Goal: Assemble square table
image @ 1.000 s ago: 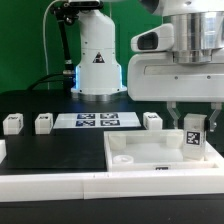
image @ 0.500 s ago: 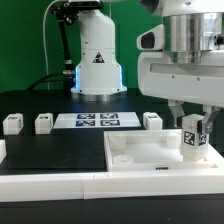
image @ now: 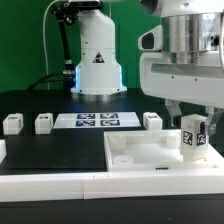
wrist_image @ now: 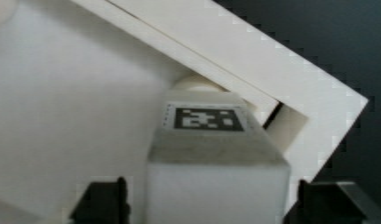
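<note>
The square table's top [image: 140, 157] lies flat and white at the front of the exterior view. One tagged leg [image: 194, 137] stands upright in the corner at the exterior view's right. My gripper [image: 193, 119] straddles that leg from above. In the wrist view the leg [wrist_image: 213, 150] sits between my dark fingers [wrist_image: 107, 202], with a narrow gap on each side, so the gripper [wrist_image: 217, 205] is open and not pressing on it. Three more legs [image: 13, 123] lie loose on the black table behind the top.
The marker board [image: 95, 121] lies between the loose legs. The arm's white base [image: 97, 60] rises behind it. A long white rail [image: 50, 186] runs along the front edge, and another white piece [image: 2, 150] shows at the exterior view's left edge.
My jaws have spread apart and let go of the leg. The leg stays upright in the top's corner, turned slightly from a second ago.
</note>
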Available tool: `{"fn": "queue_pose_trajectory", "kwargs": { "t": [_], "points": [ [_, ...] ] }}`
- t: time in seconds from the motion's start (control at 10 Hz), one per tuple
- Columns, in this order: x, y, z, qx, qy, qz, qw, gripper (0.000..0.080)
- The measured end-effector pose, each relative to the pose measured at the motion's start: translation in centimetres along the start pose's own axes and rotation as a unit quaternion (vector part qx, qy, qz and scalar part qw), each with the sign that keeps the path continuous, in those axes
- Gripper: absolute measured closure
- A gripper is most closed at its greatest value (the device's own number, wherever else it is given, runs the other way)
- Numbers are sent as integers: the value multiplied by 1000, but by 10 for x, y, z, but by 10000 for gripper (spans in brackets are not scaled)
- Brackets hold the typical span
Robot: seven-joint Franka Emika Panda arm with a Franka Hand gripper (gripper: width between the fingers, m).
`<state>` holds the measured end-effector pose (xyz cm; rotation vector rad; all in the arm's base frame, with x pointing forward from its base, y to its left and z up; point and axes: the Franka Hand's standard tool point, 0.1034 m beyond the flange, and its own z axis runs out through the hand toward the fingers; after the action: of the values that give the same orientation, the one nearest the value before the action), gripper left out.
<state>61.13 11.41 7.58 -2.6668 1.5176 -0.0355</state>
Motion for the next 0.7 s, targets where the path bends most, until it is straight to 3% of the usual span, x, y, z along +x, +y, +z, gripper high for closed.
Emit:
{"fn": "queue_pose_trajectory", "kwargs": {
  "t": [0.1, 0.5, 0.7],
  "points": [
    [0, -1, 0, 0, 0, -20, 1000, 206],
    [-2, -2, -1, 0, 0, -203, 979, 152],
    [0, -3, -2, 1, 1, -317, 948, 151]
  ]
}}
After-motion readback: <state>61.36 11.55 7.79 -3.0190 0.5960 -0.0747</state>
